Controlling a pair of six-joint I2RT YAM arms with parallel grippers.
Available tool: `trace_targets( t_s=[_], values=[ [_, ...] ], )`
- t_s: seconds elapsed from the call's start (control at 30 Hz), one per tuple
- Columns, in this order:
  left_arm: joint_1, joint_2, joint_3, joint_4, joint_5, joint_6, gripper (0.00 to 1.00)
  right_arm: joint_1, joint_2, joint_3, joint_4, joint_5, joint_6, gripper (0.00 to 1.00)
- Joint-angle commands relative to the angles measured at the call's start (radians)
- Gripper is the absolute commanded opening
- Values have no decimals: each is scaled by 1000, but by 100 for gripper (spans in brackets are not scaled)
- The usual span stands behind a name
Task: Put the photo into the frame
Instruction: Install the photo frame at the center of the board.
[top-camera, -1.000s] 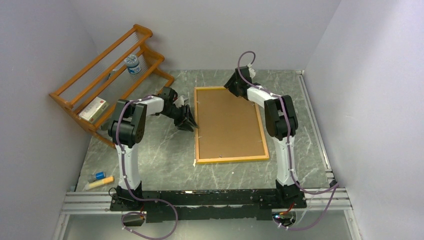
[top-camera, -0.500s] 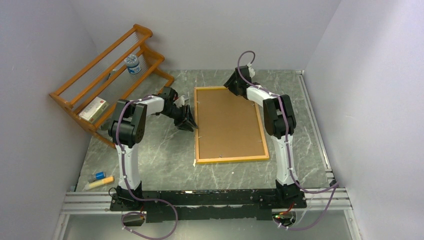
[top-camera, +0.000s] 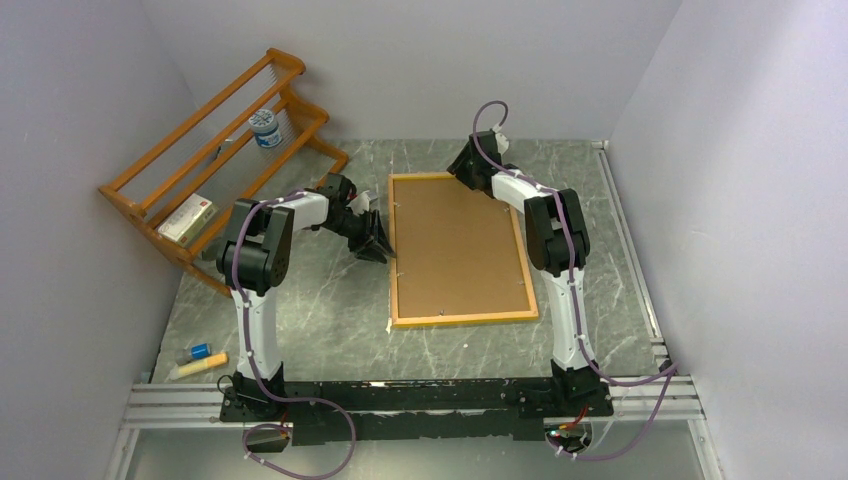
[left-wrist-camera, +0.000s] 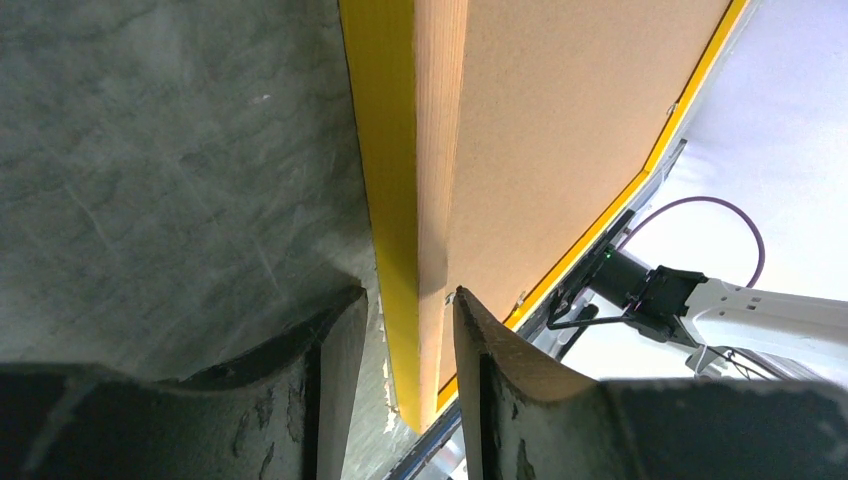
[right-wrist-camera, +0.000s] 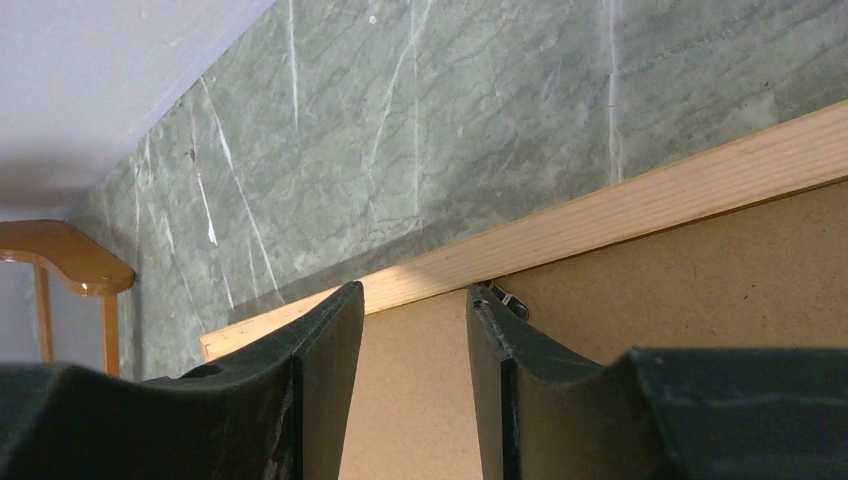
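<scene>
While left tool straddles yellow-sided frame (yellow visible overhead), grip unclear, right tool spread, empty

The frame ran off the picture above the left gripper, front face down on the counter, unseen. Beside the right gripper, a small metal clip sat half covered by one finger. Overhead, that gripper's fingertips showed at the frame's back edge, and the box far left of the left gripper was too small to read.

Frame pale wood, edge smooth yellow; backing panel matt hardboard; table marbled.
</scene>
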Motion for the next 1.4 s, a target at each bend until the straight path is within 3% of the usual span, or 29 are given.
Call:
trace_targets(
  t_s=[0.0,0.4,0.63,1.0,1.37],
  values=[
    [-1,30,7,-47,-101,48,45,-10,-4,13,10,47,-49,46],
    [-1,20,5,-55,-127,47,45,-15,-56,59,6,23,-91,49],
    [-1,8,21,-62,-128,50,45,-16,-109,71,-2,-9,-124,55],
    [0,3,22,-51,-102,44,49,-14,-41,114,-47,-137,-131,55],
    [0,-10,5,-36,-120,42,48,-15,21,143,-98,-134,-136,53]
  ],
)
